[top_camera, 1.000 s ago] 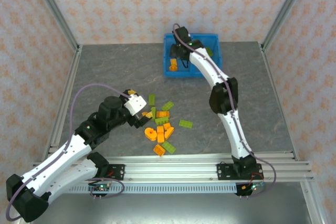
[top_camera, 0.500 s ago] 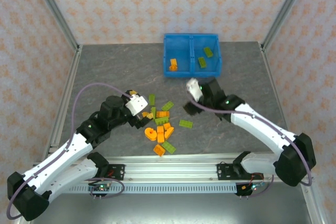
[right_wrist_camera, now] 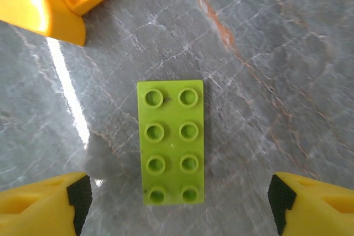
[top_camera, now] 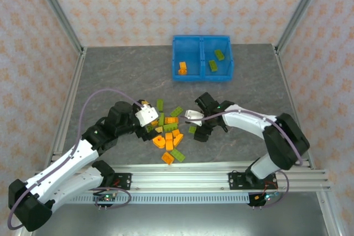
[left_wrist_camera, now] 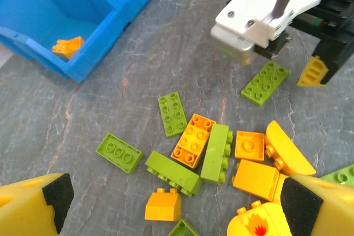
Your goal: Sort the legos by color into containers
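Right gripper (right_wrist_camera: 177, 209): jaws wide apart, holding nothing, one finger on each side of an oblong green lego (right_wrist_camera: 170, 142) that lies flat, studs up, on the table (right_wrist_camera: 265, 53) at frame centre, fingers clear of it. Left gripper (left_wrist_camera: 178, 198): fully spread, empty, above the lego pile (top_camera: 168, 134) at centre of the top view. Blue bin (top_camera: 202, 77) sits upper centre, with an orange brick (top_camera: 182, 69) in its left compartment and green bricks (top_camera: 213, 66) in its right.
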Controlling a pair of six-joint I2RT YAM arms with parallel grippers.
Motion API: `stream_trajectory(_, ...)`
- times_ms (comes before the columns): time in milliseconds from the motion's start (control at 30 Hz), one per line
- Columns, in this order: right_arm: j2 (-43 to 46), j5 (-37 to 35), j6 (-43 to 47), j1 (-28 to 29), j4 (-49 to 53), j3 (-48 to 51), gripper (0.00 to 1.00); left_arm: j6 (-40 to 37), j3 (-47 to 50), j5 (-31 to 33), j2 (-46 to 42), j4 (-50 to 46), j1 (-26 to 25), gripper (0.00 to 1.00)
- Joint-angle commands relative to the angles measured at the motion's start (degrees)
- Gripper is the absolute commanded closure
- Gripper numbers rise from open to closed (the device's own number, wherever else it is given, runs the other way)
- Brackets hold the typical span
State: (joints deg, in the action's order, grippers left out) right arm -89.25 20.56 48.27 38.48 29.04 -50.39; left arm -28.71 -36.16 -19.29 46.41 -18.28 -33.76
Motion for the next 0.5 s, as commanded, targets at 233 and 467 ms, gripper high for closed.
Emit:
stream_trajectory(233, -11.4, -0.4, 3.3, -0.7, 3.3, -6.5, 0.31, -2.2, -1.0, 1.0, 0.5, -2.6, -0.4, 0.0)
stream_trajectory(467, -12.8, -4.4, 4.1, -0.6, 5.6, -6.5, 0.57, -1.7, -1.0, 1.4, 1.1, -1.6, -0.4, 0.0)
